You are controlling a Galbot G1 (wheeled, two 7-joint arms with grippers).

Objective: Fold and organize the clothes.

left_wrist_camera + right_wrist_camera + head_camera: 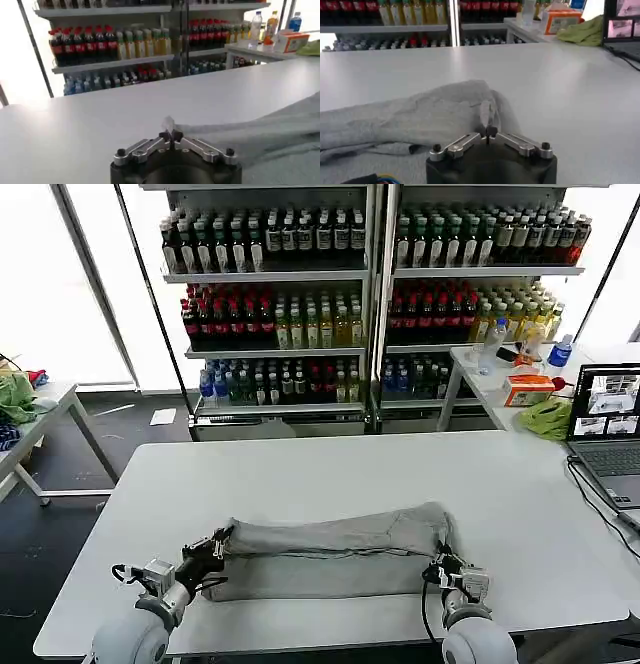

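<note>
**Both grippers pinching the grey T-shirt on the white table**

Nearest the camera, the left gripper (pixel 222 544) and the right gripper (pixel 441 569) are each clamping an end of the grey T-shirt (pixel 330 549). It is lying as a long folded band on the near part of the white table (pixel 300 469), stretched between the two grippers. Left of the T-shirt, the left arm is reaching in low, its fingers (pixel 170 134) pressed together on a small peak of cloth. Right of the T-shirt, the right arm is coming up from the table's near edge, its fingers (pixel 487 131) closed on a cloth fold. Beyond the T-shirt, shelves (pixel 370 274) are holding rows of bottles.
</note>
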